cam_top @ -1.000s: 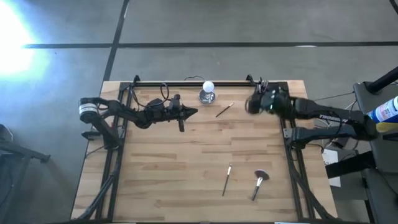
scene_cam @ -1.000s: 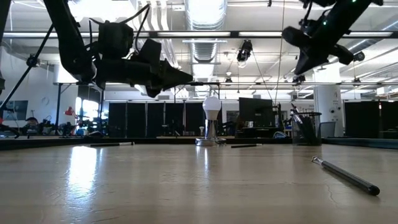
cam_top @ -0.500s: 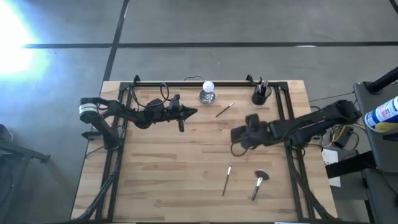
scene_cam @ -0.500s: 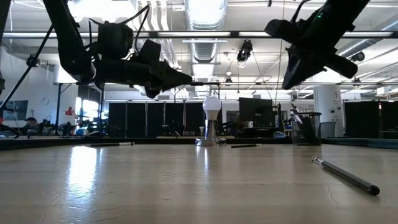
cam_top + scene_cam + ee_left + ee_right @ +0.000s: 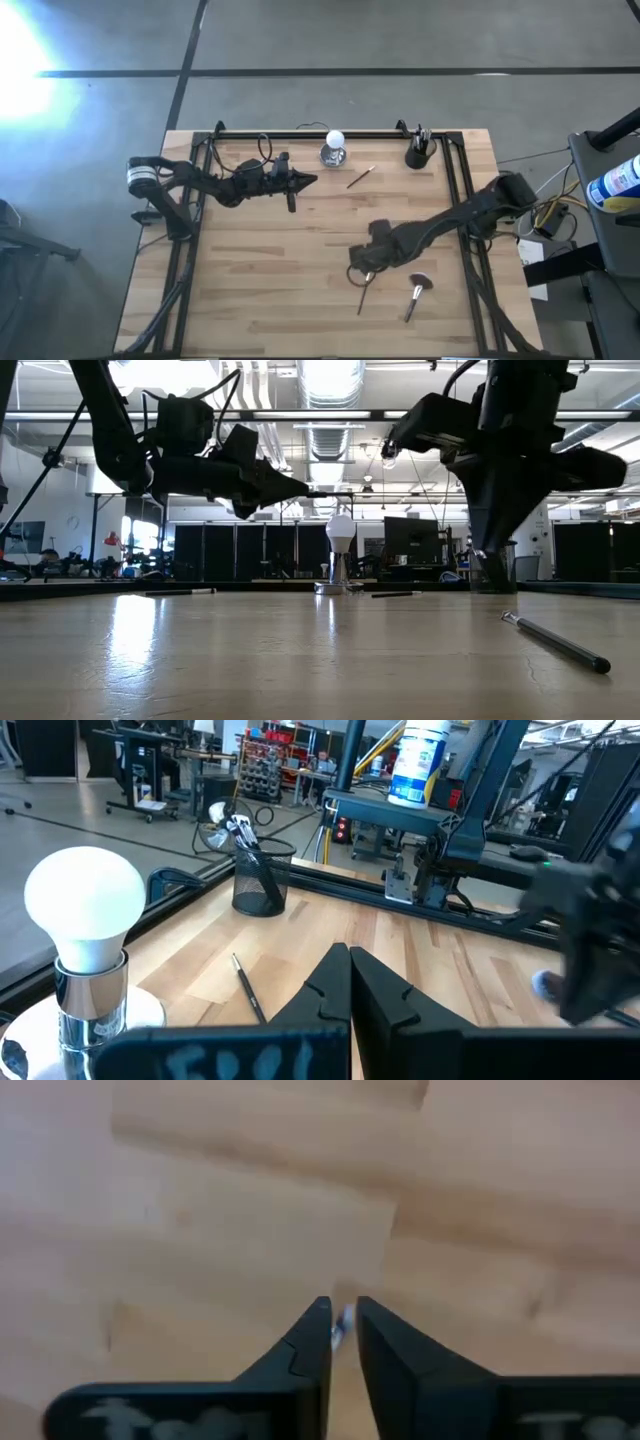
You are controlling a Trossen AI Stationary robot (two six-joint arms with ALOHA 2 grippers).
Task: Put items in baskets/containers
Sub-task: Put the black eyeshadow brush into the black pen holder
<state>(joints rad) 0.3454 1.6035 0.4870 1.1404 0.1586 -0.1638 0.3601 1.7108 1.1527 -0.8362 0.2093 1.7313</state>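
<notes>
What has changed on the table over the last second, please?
The right hand swung from the black cup at the far edge toward the near side and now sits over the thin brush. Nothing is gripped yet. The left hand, fan brush and far brush stayed put.

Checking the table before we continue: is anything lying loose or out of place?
Four brushes lie loose on the table outside the black cup: one by the bulb stand, one under the left arm, one under the right gripper, plus the fan brush.
</notes>
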